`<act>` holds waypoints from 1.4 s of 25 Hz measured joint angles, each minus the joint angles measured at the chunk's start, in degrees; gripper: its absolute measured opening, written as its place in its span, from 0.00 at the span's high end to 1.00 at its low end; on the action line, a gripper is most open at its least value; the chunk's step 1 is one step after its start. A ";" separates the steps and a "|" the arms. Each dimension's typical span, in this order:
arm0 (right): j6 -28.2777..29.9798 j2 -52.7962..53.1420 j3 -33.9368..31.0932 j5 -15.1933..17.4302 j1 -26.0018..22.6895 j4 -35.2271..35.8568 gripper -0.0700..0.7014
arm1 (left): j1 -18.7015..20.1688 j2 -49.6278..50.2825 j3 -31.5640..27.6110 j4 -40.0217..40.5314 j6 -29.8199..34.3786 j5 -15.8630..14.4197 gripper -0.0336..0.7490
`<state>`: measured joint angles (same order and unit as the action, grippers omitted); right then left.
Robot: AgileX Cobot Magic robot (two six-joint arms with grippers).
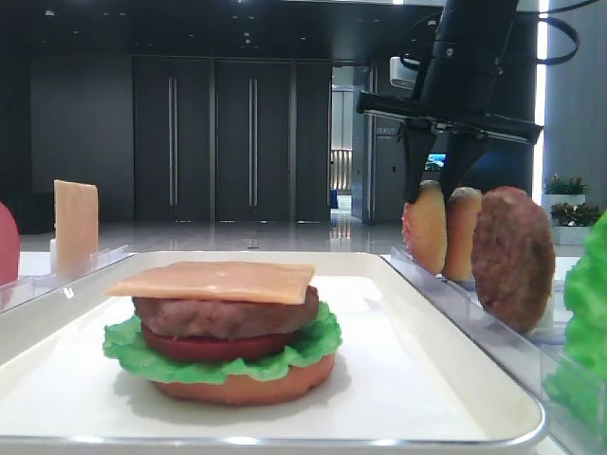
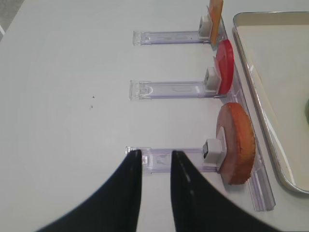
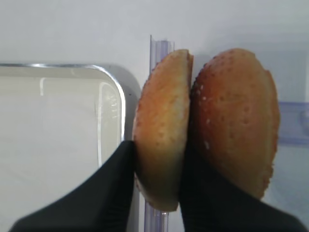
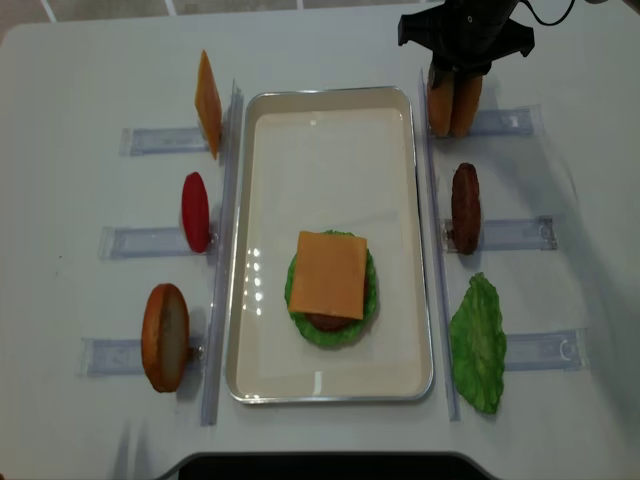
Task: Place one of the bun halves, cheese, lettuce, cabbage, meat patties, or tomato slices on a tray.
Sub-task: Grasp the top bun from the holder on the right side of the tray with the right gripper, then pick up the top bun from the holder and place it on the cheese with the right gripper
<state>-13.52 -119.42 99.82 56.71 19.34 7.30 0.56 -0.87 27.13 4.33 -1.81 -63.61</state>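
White surface [image 4: 330, 40] carries the tray [image 4: 248, 250]. Right hand [image 3: 159, 183] is clamped on the nearer bun half [image 3: 161, 130], upright in its rack beside the tray. Lift straight up, clearing the adjacent bun [image 3: 236, 121].

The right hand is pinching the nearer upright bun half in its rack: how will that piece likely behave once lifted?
The bun half probably stays stiff: it holds its dome shape between the right hand's fingers. Its glossy curved crust might slip, since only its upper edge is pinched. Its neighbour bun, touching it, may tip.
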 joint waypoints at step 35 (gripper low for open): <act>7.67 17.06 -0.79 12.27 0.00 15.81 0.66 | 0.00 0.00 0.00 0.00 0.00 0.00 0.76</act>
<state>-5.85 -102.36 99.03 68.98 19.34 23.11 0.56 -0.87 27.13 4.33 -1.81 -63.61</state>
